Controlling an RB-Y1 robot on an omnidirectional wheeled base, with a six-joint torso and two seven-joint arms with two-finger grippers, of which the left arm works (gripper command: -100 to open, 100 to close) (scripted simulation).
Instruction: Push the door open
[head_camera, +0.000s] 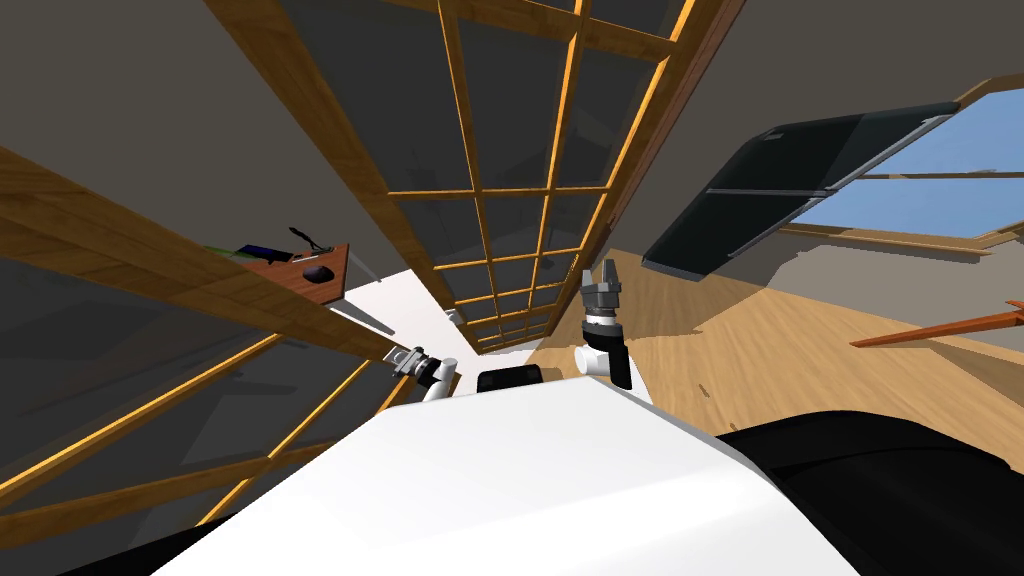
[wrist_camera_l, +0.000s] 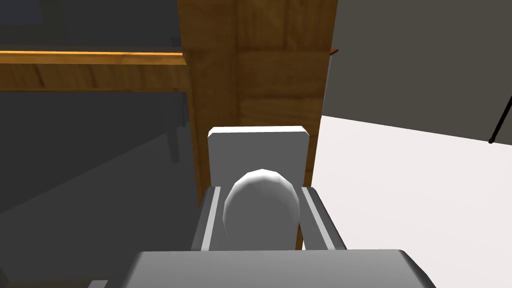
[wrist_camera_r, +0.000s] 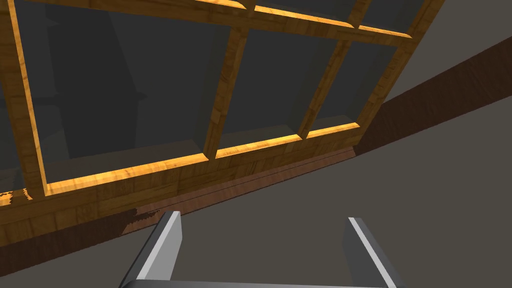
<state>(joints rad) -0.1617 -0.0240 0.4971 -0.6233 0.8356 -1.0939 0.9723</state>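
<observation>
Left claw clenched on the knob.
Right claw, mid-frame, stands released beside the glazed door.

Two glazed doors counted, left door and right door; two knobs; two grippers, left gripper, right gripper; one desk; one window.

right arm: white shell, black joint, greyish ribbed wrist, I think
left gripper: thin light-grey blade fingers, dark box
</observation>
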